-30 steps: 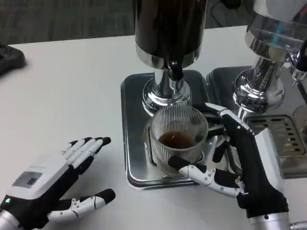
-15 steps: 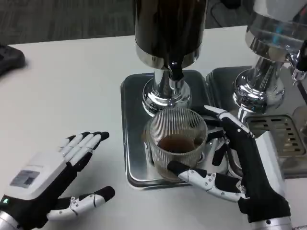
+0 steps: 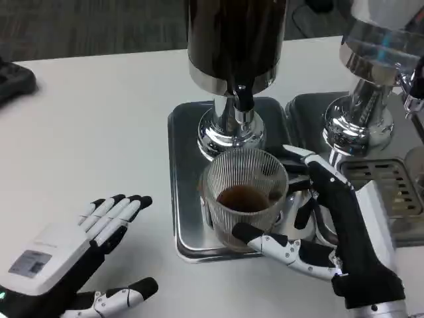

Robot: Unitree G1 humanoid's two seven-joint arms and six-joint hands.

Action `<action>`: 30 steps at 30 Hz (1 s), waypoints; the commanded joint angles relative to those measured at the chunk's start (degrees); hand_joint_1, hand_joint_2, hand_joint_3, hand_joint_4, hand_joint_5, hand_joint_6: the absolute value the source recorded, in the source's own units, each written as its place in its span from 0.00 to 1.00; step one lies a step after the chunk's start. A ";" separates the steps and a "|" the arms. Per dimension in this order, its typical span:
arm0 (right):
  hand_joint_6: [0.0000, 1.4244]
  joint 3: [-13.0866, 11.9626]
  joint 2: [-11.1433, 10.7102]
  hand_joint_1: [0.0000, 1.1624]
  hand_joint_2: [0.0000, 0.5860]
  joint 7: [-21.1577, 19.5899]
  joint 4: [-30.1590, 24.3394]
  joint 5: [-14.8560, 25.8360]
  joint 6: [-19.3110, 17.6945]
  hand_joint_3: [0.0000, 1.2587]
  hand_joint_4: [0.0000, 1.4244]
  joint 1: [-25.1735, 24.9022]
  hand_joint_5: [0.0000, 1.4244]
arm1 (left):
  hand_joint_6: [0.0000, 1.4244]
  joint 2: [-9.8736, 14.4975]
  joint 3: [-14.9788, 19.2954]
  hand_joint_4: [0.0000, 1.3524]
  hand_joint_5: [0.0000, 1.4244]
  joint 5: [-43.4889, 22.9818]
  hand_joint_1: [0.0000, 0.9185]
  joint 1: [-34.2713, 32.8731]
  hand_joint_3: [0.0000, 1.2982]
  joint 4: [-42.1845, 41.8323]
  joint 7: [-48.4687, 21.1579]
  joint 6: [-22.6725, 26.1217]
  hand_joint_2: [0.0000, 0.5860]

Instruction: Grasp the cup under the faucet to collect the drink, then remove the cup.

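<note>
1. My right hand (image 3: 331,225) wraps the ribbed glass cup (image 3: 244,195): the thumb crosses the cup's near side low down, and the other fingers curl around its right and far side.
2. The cup is held upright above the metal tray (image 3: 185,199), just in front of the dark dispenser (image 3: 235,46) and a little nearer to me than its faucet (image 3: 242,99).
3. A shallow layer of brown drink (image 3: 242,197) sits in the bottom of the cup.
4. My left hand (image 3: 79,258) hovers well to the left of the cup, off the tray, above the white table (image 3: 86,132); its fingers are spread, the thumb is held apart, and it holds nothing.
5. To the right of the cup stands a second chrome dispenser (image 3: 371,99) with a slotted drip grate (image 3: 387,185) in front of it.
</note>
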 commanded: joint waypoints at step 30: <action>0.76 -0.20 1.15 0.72 0.39 1.02 -3.20 1.38 -2.58 0.40 0.41 1.17 0.58 | 0.00 -0.13 0.92 0.00 0.00 -0.56 0.00 4.29 0.00 -4.51 -0.62 2.49 0.33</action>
